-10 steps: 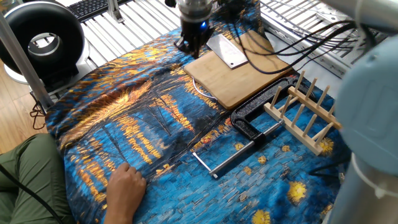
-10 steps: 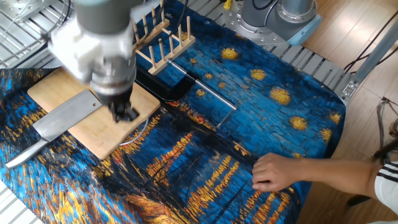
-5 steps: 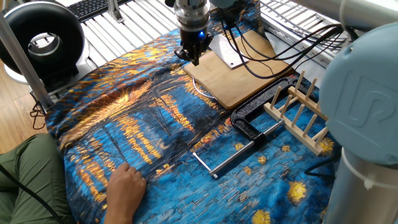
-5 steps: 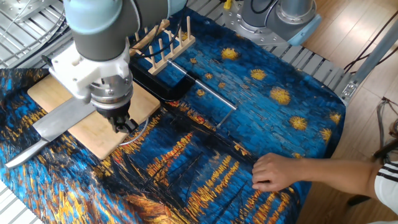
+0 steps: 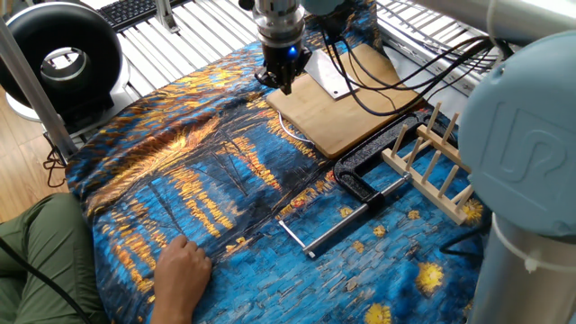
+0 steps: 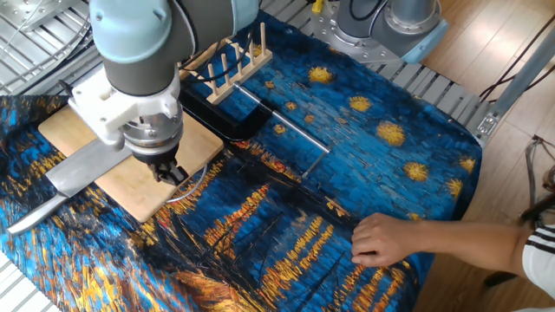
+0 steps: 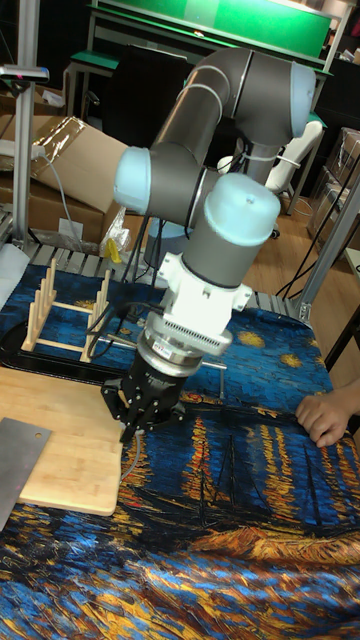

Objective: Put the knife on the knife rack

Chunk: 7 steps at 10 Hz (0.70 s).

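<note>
The knife [image 6: 85, 165] lies flat on the bamboo cutting board [image 6: 143, 195], its broad steel blade [image 5: 328, 74] on the wood and its handle hanging over the cloth; only a corner of the blade [image 7: 16, 467] shows in the tall view. My gripper [image 6: 170, 174] points down over the board's edge, just right of the blade, and its fingertips look shut with nothing between them [image 5: 282, 84] [image 7: 128, 430]. The light-wood knife rack [image 5: 441, 169] [image 6: 227, 54] [image 7: 68, 312] stands upright beyond the board with nothing on it.
A black clamp [image 5: 362, 184] with a long silver rod [image 6: 279, 126] lies between board and rack. A person's hand [image 6: 388, 239] [image 5: 184, 268] rests on the starry cloth. A white cable loop [image 6: 192, 186] peeks out from under the board.
My gripper has stayed near the board's edge and dropped lower. The knife, rack and hand have stayed put.
</note>
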Each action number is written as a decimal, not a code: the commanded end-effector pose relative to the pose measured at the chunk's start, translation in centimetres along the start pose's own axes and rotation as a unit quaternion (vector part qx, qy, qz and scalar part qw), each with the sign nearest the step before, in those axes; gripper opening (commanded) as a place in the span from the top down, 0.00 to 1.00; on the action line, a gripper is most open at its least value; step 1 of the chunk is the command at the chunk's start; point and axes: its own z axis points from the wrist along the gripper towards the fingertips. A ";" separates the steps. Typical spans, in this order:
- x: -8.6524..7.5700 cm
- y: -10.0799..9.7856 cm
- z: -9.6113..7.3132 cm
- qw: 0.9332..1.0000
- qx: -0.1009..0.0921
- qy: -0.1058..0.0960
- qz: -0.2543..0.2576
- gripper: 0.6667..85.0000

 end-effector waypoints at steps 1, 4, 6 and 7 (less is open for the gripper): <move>-3.3 -0.8 3.6 1.000 -0.011 0.002 -0.025 0.96; -5.9 -0.8 7.9 0.999 0.009 -0.010 -0.046 1.00; -5.0 -0.3 7.7 0.999 -0.003 0.004 -0.037 1.00; -4.0 1.1 7.6 0.999 -0.030 0.023 0.000 1.00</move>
